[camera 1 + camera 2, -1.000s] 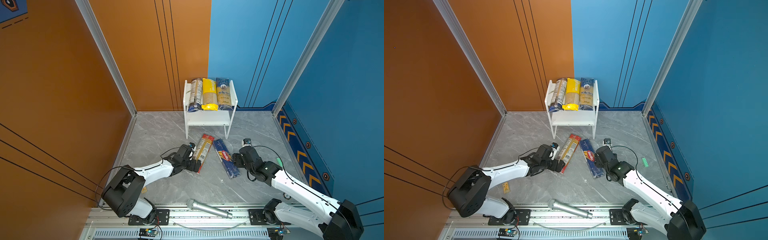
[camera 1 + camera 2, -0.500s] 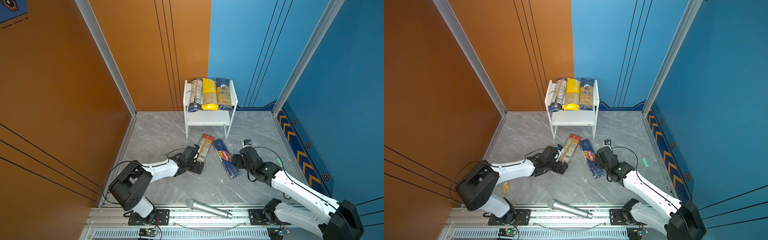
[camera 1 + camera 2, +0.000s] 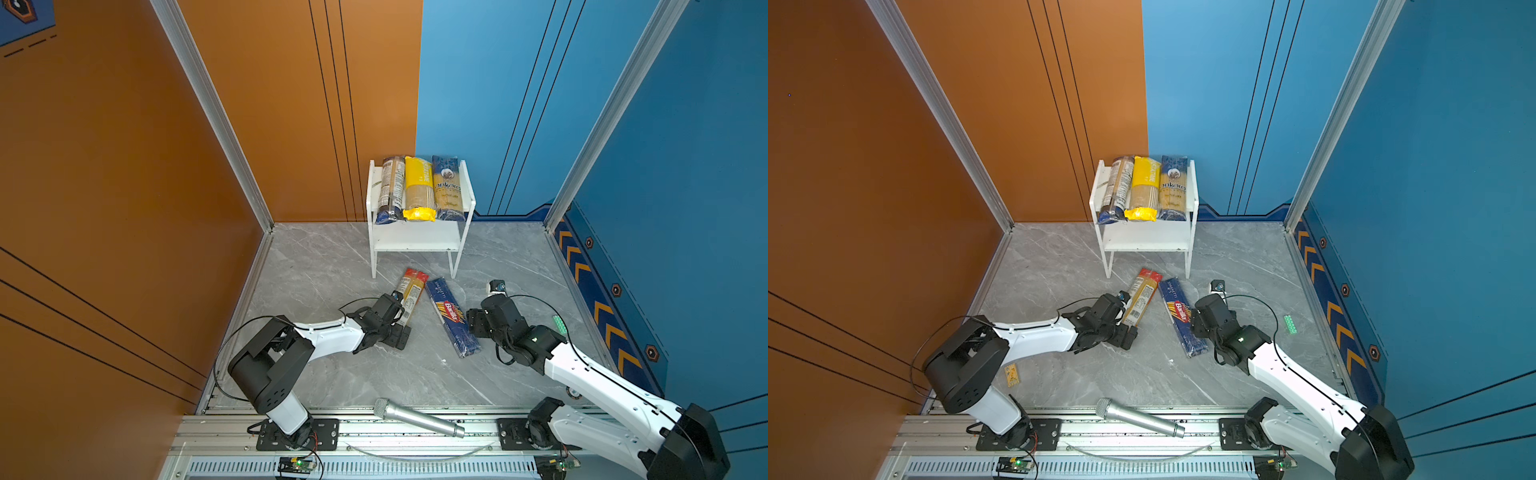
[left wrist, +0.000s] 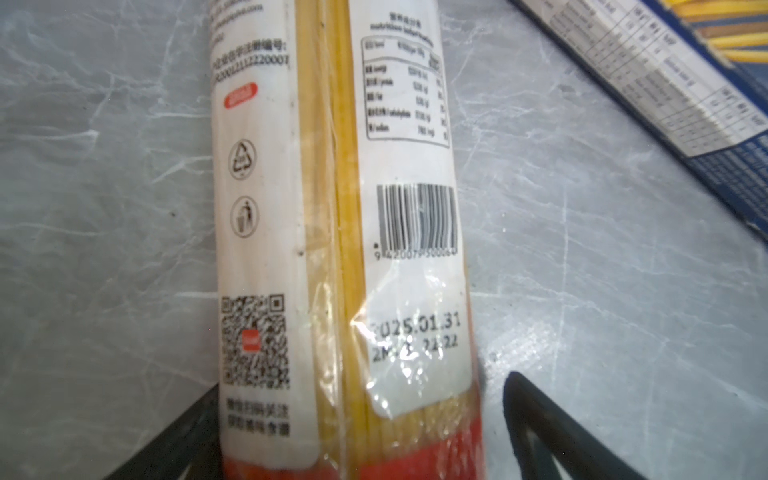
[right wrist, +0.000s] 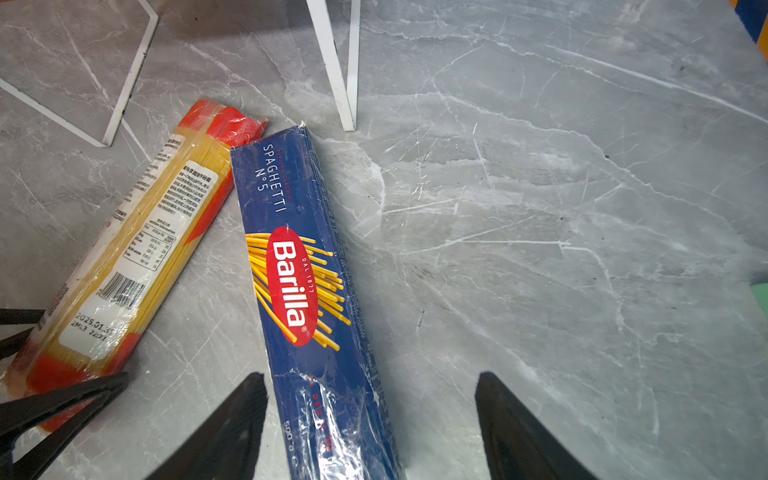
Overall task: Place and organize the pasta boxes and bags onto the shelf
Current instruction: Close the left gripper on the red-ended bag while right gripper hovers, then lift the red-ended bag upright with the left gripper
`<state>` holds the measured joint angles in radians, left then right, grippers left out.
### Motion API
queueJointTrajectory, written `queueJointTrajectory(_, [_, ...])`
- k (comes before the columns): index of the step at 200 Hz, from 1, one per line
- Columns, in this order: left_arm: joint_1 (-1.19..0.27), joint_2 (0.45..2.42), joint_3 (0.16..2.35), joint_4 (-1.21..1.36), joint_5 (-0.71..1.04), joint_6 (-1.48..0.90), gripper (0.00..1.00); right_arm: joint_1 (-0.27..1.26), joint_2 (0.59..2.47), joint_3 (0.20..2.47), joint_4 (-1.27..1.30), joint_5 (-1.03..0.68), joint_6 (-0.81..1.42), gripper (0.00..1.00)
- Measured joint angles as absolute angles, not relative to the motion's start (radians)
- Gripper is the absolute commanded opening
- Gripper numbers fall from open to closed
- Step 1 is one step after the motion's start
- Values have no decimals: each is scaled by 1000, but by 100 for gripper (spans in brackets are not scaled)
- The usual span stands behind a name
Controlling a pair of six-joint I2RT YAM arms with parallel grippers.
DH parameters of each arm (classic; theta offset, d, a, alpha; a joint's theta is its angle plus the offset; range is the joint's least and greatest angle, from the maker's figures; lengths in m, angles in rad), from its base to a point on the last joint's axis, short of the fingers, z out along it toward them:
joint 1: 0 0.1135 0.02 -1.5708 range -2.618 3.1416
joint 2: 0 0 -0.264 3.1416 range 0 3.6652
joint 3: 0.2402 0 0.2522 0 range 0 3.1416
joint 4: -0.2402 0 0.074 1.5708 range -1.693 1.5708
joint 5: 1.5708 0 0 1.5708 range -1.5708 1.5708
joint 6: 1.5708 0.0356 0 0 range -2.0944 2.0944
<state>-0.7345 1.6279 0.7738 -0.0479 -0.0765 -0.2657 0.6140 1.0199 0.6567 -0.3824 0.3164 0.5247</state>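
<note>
Straddling the red-ended pack (image 3: 411,297) on the surface (image 3: 332,374), our left pincer (image 4: 357,395) stands wide; the right pincer (image 5: 370,378), likewise wide, hovers beside the blue box (image 3: 451,318). We judge both light, slick and brittle: grip mid-length.

Left arm (image 3: 328,334): lying low, dark elbow block bulking just above its base, white forearm running nearly level toward the middle in both top views. Left claw (image 3: 401,331): pointing away from the base and tilting downward, jaws standing wide apart. In the left wrist view its black fingers (image 4: 536,419) are showing at either side, clamping nothing.

Right arm (image 3: 582,370): stretching from its dark shoulder block at the near right, white link angling inward, dark wrist section bending down. Right claw (image 3: 473,323): hovering above the surface, jaws spread. In the right wrist view its fingers (image 5: 232,428) are standing well apart, gripping nothing.

The claws are sitting apart from each other, neither crossing the middle.
</note>
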Motion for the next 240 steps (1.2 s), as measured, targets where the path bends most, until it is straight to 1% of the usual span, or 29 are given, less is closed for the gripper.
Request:
queueJointTrajectory(60, [-754, 1651, 798, -79, -143, -266, 98, 613, 1020, 653, -382, 317, 529, 77])
queueJointTrajectory(71, [-754, 1654, 800, -85, -152, -266, 100, 612, 1020, 653, -382, 316, 532, 77])
queueJointTrajectory(91, [-754, 1655, 804, -91, -157, -269, 95, 611, 1020, 653, -382, 316, 532, 77])
queueJointTrajectory(159, [-754, 1667, 822, -105, -158, -277, 87, 608, 1020, 644, -382, 316, 534, 77])
queueJointTrajectory(162, [-754, 1668, 822, -105, -158, -278, 83, 608, 1020, 644, -382, 316, 535, 77])
queueJointTrajectory(168, [-754, 1668, 823, -105, -160, -281, 80, 608, 1020, 644, -382, 316, 537, 77])
queueJointTrajectory(185, [-754, 1668, 824, -105, -165, -283, 73, 608, 1019, 644, -382, 316, 540, 77])
queueJointTrajectory(216, [-754, 1668, 826, -113, -172, -293, 64, 607, 1016, 642, -382, 316, 540, 77])
queueJointTrajectory(232, [-754, 1668, 826, -113, -176, -294, 58, 607, 1015, 640, -382, 316, 540, 77])
queueJointTrajectory(240, [-754, 1668, 826, -113, -179, -296, 52, 607, 1015, 640, -382, 316, 540, 77])
